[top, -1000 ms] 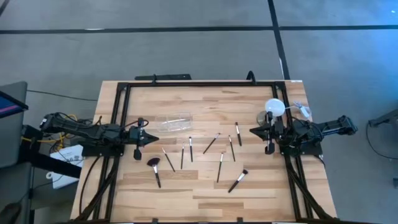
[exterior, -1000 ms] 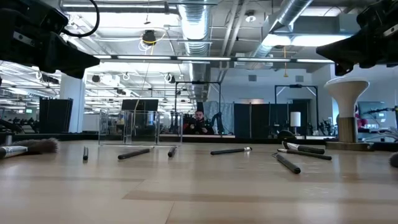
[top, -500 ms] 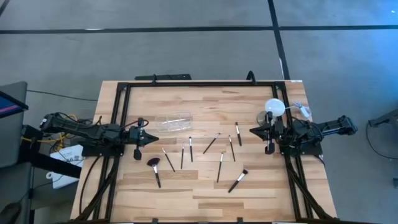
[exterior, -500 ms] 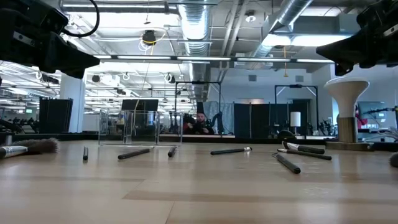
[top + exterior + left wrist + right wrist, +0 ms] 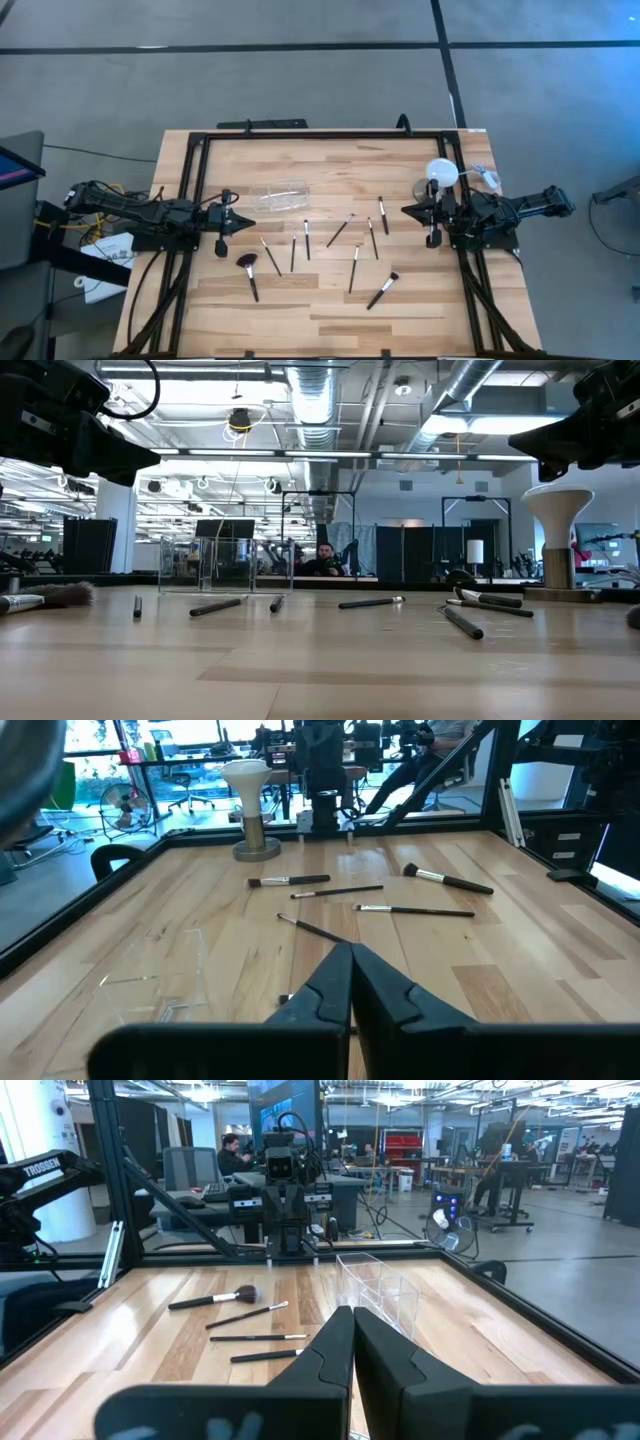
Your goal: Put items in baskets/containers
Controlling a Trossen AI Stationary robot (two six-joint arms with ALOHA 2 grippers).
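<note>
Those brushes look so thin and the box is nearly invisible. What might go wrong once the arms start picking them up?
The makeup brushes lie flat on the table, so shut jaws like those of the left gripper may slip off the slim handles. Several brushes lie close together, so reaching for one may nudge its neighbour. The clear container looks light and could slide if bumped. The right gripper waits beside a white funnel shape on a stand, which a swing might hit.

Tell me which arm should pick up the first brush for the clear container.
Probably the left. The left claw sits at the table's left edge, fingers shut, close to the clear container and the fluffy-headed brush. The right claw, also shut, waits at the right edge, farther from the container.
</note>
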